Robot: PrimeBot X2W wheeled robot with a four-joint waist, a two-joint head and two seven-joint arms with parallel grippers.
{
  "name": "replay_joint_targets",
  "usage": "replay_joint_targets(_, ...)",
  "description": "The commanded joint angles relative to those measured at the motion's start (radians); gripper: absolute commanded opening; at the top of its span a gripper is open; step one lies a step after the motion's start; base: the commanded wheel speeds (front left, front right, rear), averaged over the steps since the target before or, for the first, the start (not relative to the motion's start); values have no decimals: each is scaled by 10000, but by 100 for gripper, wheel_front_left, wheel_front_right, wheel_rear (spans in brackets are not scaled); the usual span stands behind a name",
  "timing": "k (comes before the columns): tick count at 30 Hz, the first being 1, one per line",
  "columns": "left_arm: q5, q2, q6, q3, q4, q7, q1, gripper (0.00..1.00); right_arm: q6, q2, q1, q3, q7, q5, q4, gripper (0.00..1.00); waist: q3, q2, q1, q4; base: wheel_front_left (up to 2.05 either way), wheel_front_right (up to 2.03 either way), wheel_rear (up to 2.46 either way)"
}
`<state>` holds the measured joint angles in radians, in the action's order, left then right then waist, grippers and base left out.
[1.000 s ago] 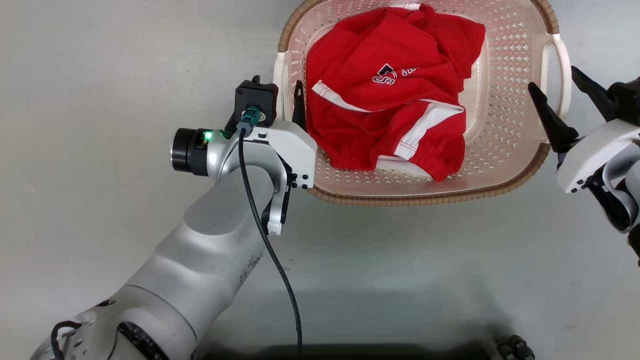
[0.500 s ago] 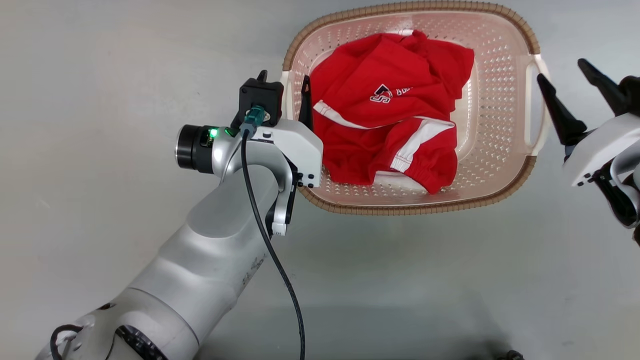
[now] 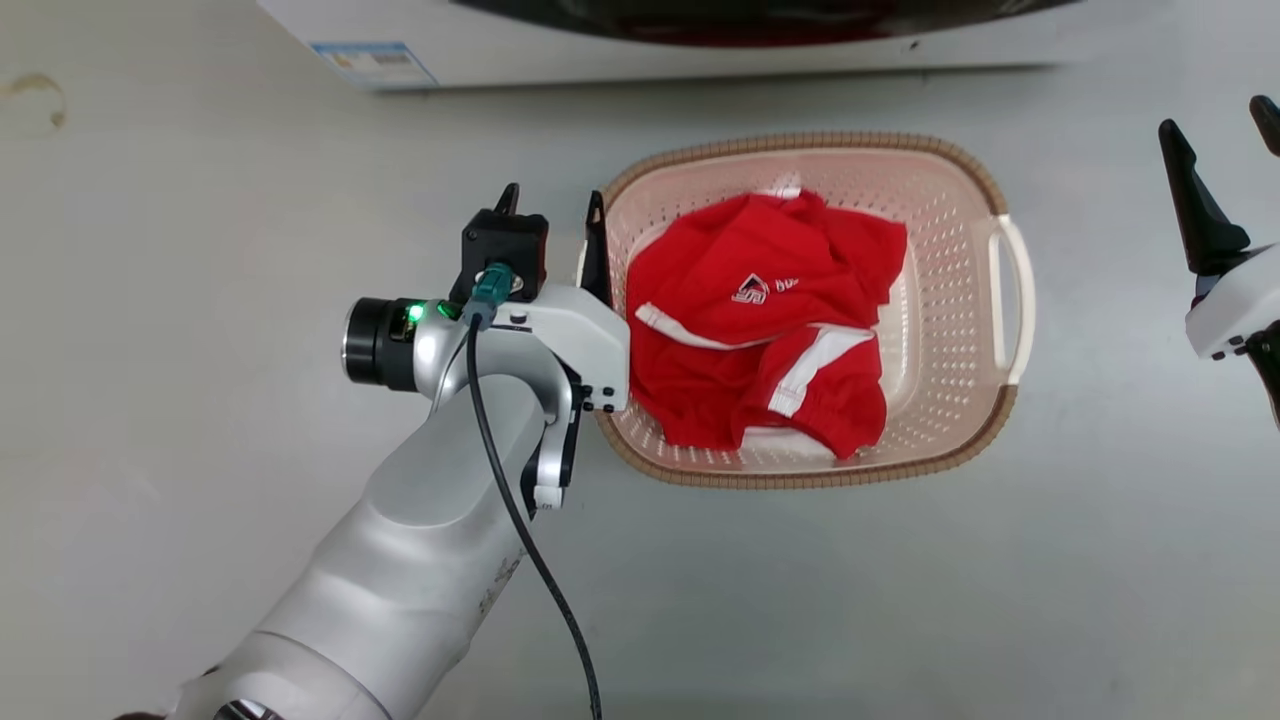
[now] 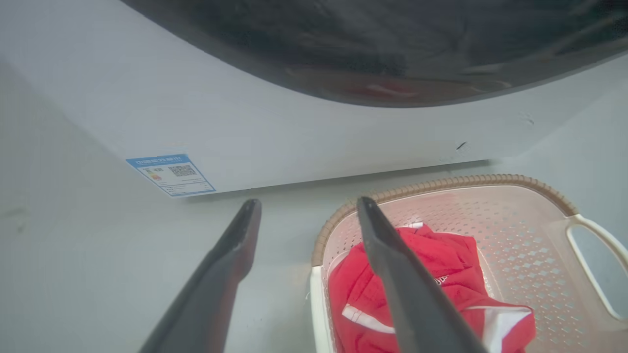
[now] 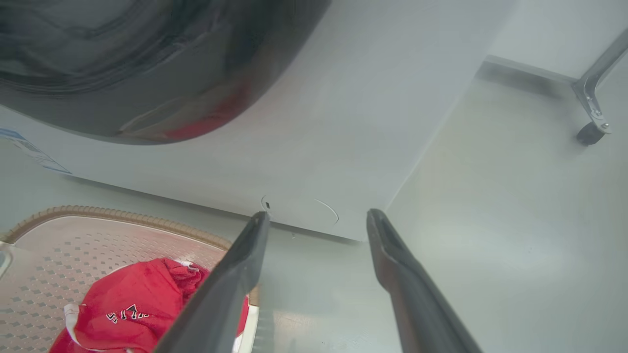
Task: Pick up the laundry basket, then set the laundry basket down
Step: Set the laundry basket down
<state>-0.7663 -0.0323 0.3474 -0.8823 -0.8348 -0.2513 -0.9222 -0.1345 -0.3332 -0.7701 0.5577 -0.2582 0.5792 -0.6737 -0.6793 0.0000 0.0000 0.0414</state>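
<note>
The laundry basket stands on the grey floor in front of the washer, pale pink with a brown rim, and a red garment lies in it. My left gripper is open at the basket's left end, one finger outside the rim and one just over it. In the left wrist view the left gripper straddles the white left handle from above. My right gripper is open, well to the right of the white right handle and apart from it. The right wrist view has the right gripper over bare floor beside the basket.
The white washer with its dark door stands just behind the basket, a blue label on its front. A metal leg with a caster stands to the right. Open grey floor lies in front of and beside the basket.
The head camera has risen, so the basket looks smaller and the washer has come into view. My right gripper, earlier astride the right handle, now stands clear of it. The left gripper stays at the left handle.
</note>
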Motion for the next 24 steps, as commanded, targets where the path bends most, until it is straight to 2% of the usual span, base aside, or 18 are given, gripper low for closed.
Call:
replay_joint_targets(1,227,-179,65,409,187,-105,248,100,38,-118,565,-75,-36,-132,197,100,717,0,0,33,0,0,0)
replay_joint_targets(9,1187,-179,-57,1904,561,-105,943,100,38,-77,1031,-716,-36,-527,793,100,2410,0,0,59,0,0,0)
replay_joint_targets(11,1461,-189,-205,2240,691,-105,1145,100,38,-75,1156,-927,-36,-650,966,100,2806,0,0,78,0,0,0)
replay_joint_targets(24,2635,-911,-932,3814,2180,-105,2782,100,38,-119,2456,-1978,-36,-1530,2431,100,4886,0,0,29,0,0,0)
